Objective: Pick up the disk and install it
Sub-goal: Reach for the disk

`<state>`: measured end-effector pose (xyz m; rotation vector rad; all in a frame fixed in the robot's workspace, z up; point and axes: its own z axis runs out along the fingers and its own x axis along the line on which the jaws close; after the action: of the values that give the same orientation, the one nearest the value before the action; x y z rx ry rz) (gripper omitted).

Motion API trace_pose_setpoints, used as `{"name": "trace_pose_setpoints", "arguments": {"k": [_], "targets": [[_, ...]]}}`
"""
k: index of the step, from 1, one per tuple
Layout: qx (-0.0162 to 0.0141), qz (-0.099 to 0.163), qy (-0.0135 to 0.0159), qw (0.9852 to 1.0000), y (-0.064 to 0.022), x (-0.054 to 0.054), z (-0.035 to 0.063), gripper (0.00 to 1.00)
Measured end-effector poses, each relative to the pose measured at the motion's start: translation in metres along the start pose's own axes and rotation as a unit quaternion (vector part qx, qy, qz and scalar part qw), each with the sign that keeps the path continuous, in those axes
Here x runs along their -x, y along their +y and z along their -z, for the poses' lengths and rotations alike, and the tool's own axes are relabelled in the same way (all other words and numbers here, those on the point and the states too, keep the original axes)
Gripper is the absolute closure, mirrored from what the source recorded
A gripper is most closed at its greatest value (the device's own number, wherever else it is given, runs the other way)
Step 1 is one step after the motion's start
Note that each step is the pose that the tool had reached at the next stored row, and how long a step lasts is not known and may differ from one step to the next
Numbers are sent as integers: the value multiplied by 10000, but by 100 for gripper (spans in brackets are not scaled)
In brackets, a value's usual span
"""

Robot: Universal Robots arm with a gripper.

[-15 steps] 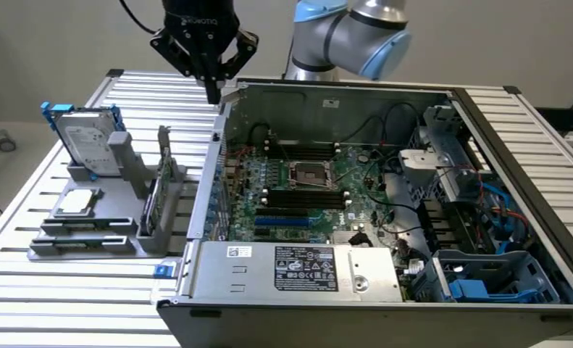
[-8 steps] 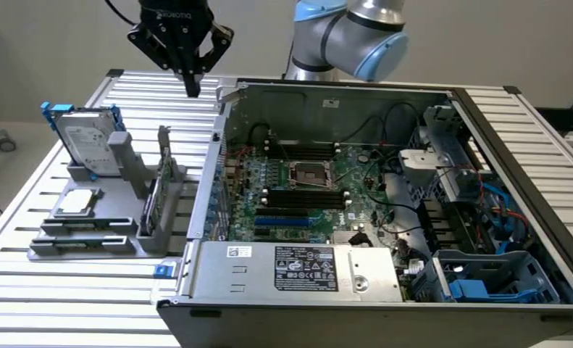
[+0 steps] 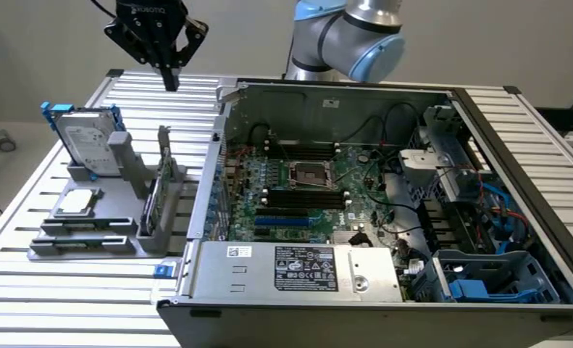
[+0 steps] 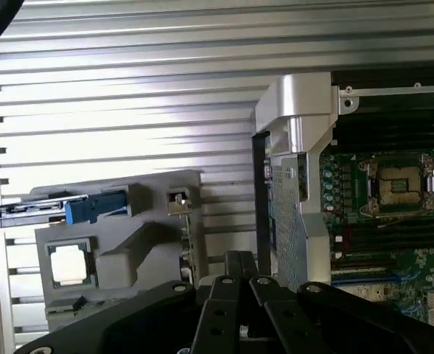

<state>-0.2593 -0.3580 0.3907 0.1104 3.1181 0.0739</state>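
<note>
Currently, the gripper (image 3: 171,78) hangs in the air above the far part of the slatted aluminium table (image 3: 35,283), toward the exterior view's left of the open computer case (image 3: 518,217). Its two black fingers are pressed together at the tips, and nothing is held between them. In the wrist view, the gripper (image 4: 240,259) points down over the table slats, between the grey fixture (image 4: 154,236) and the corner of the case.

The disk (image 3: 85,141) stands on edge in the rear slot of the grey fixture (image 3: 83,243). It leans back slightly, with its labelled face turned toward the exterior camera and blue carrier rails along its sides. It is well apart from the gripper, lower and further to the exterior view's left. In the wrist view, the disk (image 4: 91,209) appears edge-on from above, with a blue rail end showing.

A small square chip (image 3: 78,203) lies flat in a recess of the fixture, in front of the disk; the wrist view shows it face up (image 4: 69,263). A thin green circuit card (image 3: 156,192) stands on edge in the fixture, on the side nearest the case.

The case lies with its side panel off, exposing the motherboard (image 3: 306,210) and its processor socket (image 3: 312,174). The power supply (image 3: 296,268) sits along the near edge. The robot arm (image 3: 358,36) rises behind the case.
</note>
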Motion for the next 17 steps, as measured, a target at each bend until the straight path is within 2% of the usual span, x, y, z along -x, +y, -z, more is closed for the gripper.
{"name": "trace_pose_setpoints", "arguments": {"k": [4,13,17], "targets": [[-5,2,7,10000,15,-164,-11,89],[-17,14,54,10000,5,-511,-62,89],[-43,21,83,10000,10,-643,-70,89]]}}
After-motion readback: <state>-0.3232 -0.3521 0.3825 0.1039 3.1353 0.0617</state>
